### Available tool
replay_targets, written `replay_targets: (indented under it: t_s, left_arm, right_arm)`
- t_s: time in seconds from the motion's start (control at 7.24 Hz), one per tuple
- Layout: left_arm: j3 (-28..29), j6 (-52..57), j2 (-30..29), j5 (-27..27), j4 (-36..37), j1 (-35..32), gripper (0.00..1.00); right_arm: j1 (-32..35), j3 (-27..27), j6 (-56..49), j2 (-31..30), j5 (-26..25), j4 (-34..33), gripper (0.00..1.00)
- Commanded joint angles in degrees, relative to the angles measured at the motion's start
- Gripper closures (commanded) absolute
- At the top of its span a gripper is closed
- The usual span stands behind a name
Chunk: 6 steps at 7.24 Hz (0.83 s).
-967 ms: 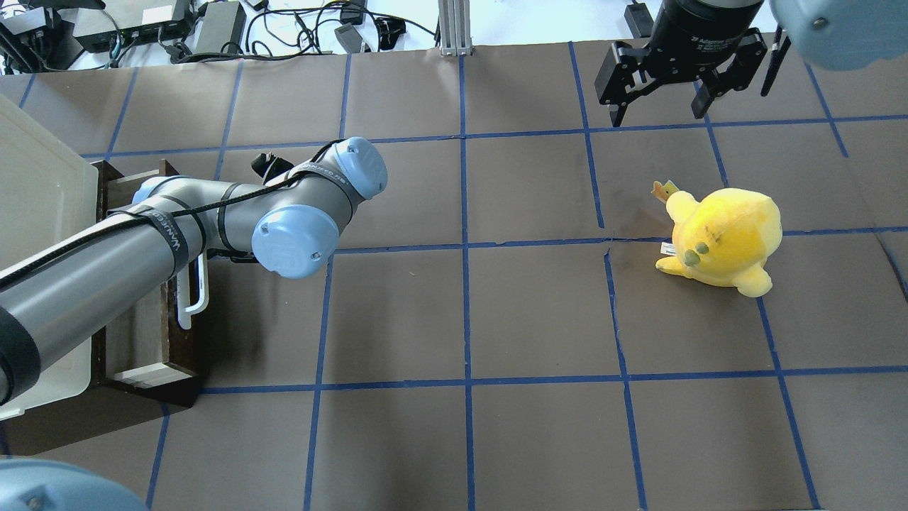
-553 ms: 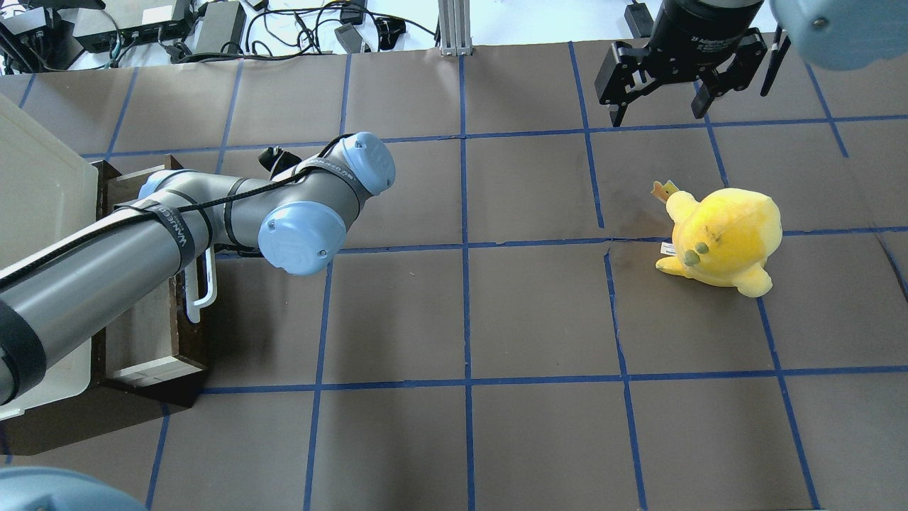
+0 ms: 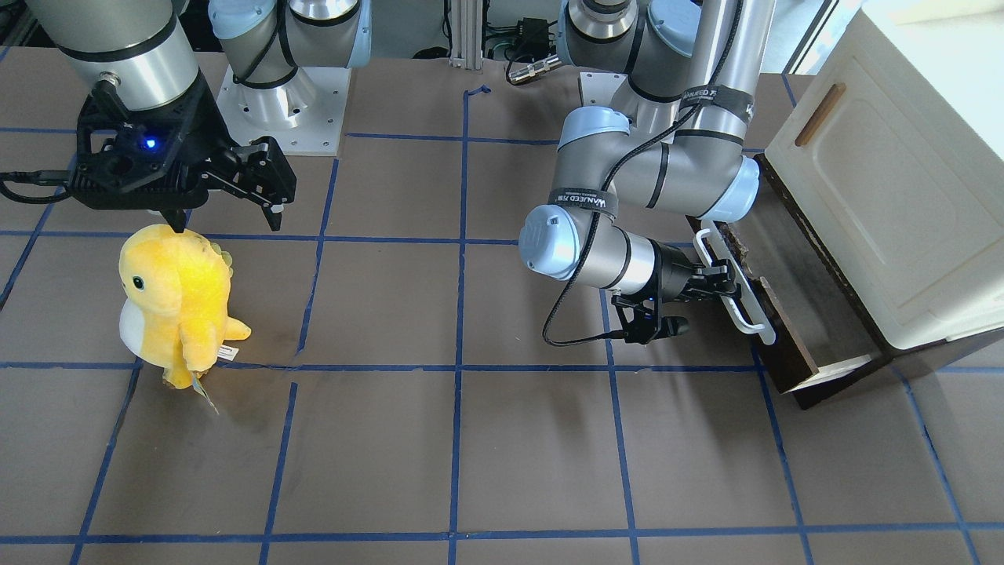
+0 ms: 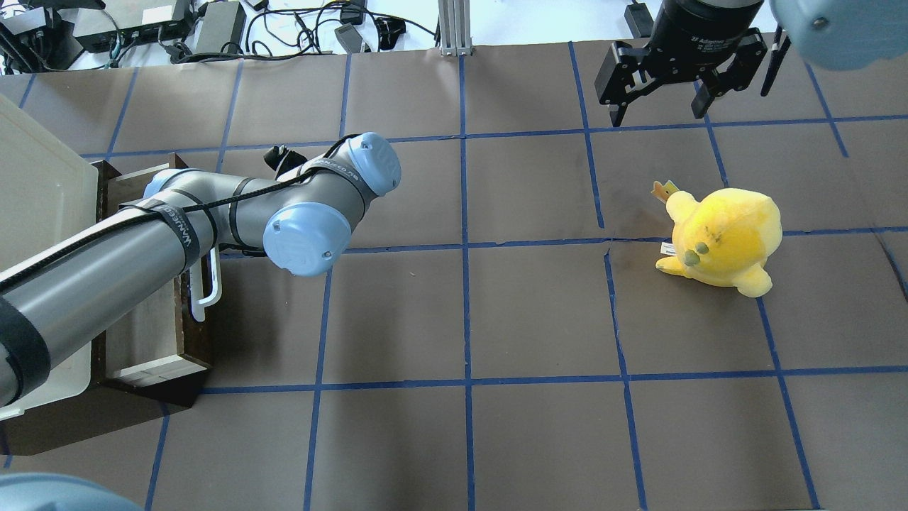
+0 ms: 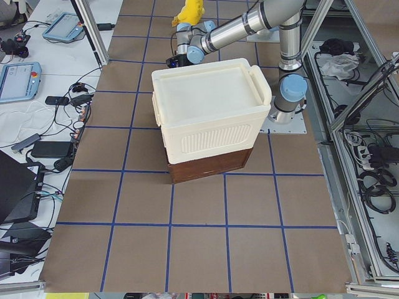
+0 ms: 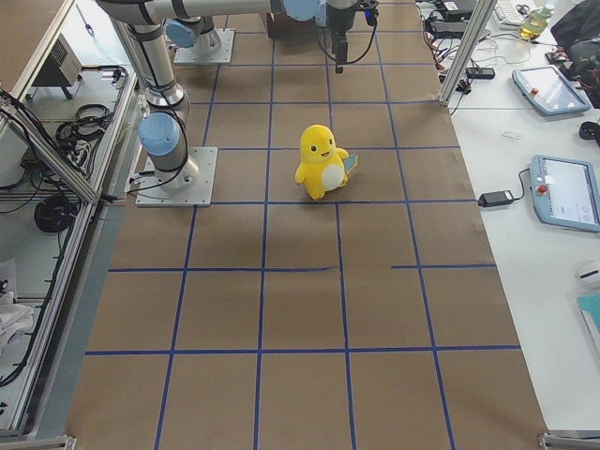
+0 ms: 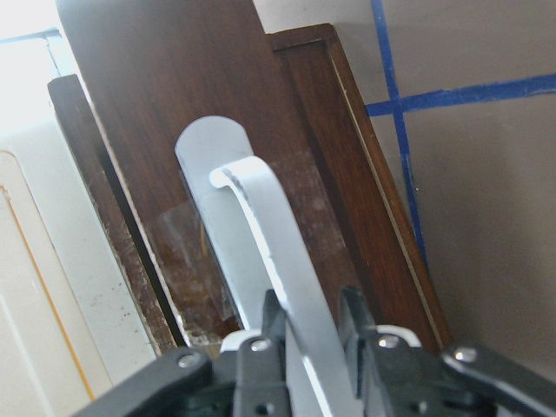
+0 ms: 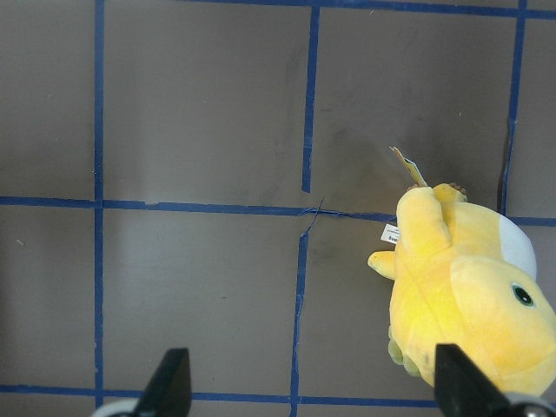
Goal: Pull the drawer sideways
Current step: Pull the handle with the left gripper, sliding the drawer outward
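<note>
The drawer point(image 3: 787, 349) sticks out of the bottom of the cream cabinet point(image 3: 902, 180), partly open, with its greyish-brown bottom showing. Its dark brown front point(image 4: 201, 341) carries a long white bar handle point(image 3: 737, 294). My left gripper point(image 3: 718, 284) is shut on this handle; in the left wrist view the two fingers point(image 7: 271, 323) clamp the white bar point(image 7: 265, 243) from both sides. In the overhead view the arm hides this gripper. My right gripper point(image 4: 660, 106) is open and empty, hanging above the table behind the yellow plush.
A yellow plush toy point(image 4: 720, 238) stands on the brown gridded table on my right side, below and in front of the right gripper point(image 8: 313, 391). The cream cabinet point(image 4: 35, 206) fills the table's left edge. Cables and boxes lie beyond the far edge.
My left arm has moved toward the table's middle, and the drawer front and white handle have come further out of the cabinet with it. The right arm and plush have not moved.
</note>
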Motion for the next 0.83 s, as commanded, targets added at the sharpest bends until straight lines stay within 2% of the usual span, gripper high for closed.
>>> replay_targets:
  t_s: [0.0, 0.14, 0.69]
  left_arm:
    - [0.5, 0.0, -0.1, 0.0, 0.1, -0.7, 0.68]
    - [1.8, 0.1, -0.2, -2.1, -0.2, -1.2, 0.68]
    - [1.0, 0.3, -0.1, -2.1, -0.7, -1.3, 0.68]
  right_arm:
    - [0.0, 0.0, 0.0, 0.0, 0.0, 0.0, 0.00]
    - [0.0, 0.0, -0.1, 0.0, 0.0, 0.0, 0.00]
    - [0.0, 0.0, 0.0, 0.0, 0.0, 0.0, 0.00]
